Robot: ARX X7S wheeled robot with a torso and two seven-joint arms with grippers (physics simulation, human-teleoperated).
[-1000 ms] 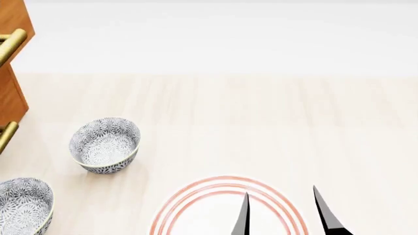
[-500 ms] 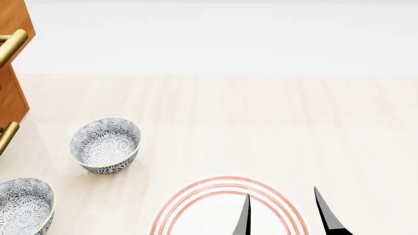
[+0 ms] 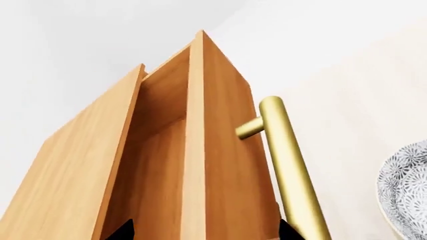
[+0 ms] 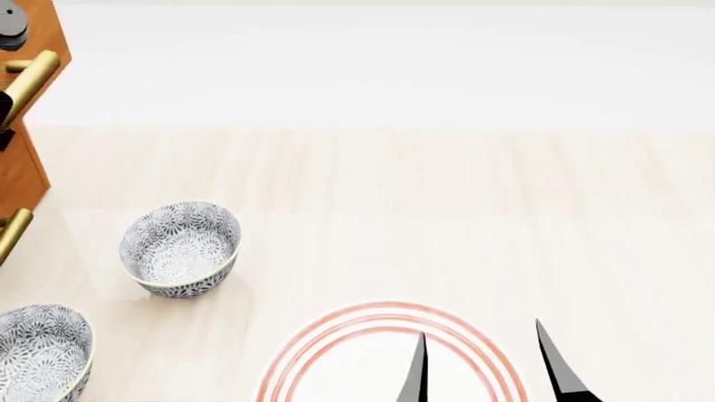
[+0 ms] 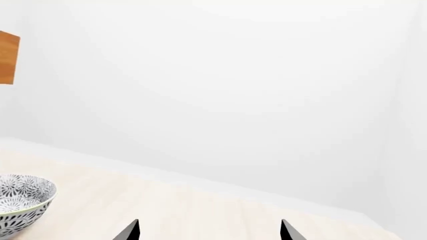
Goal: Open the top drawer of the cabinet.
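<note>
The cabinet point(image 4: 17, 172) stands at the far left edge of the head view. Its top drawer point(image 3: 227, 150) is pulled out, with a gap showing its inside point(image 3: 160, 165) behind the wood front. The brass bar handle point(image 3: 287, 160) sits on that front and also shows in the head view point(image 4: 30, 77). My left gripper point(image 3: 205, 232) is open. Its dark fingertips straddle the drawer front, one inside the drawer and one next to the handle. My right gripper point(image 4: 480, 360) is open and empty above a plate, far from the cabinet, and also shows in the right wrist view point(image 5: 210, 232).
The lower drawer's brass handle point(image 4: 12, 234) shows below the top one. Two patterned bowls point(image 4: 181, 247) point(image 4: 39, 352) stand on the pale wood table right of the cabinet. A white plate with red rings point(image 4: 335, 331) lies at the front under my right gripper.
The top drawer front and its handle have moved to the right, out of the cabinet. Dark parts of my left gripper have come into the head view beside the handle. The right arm stays put.
</note>
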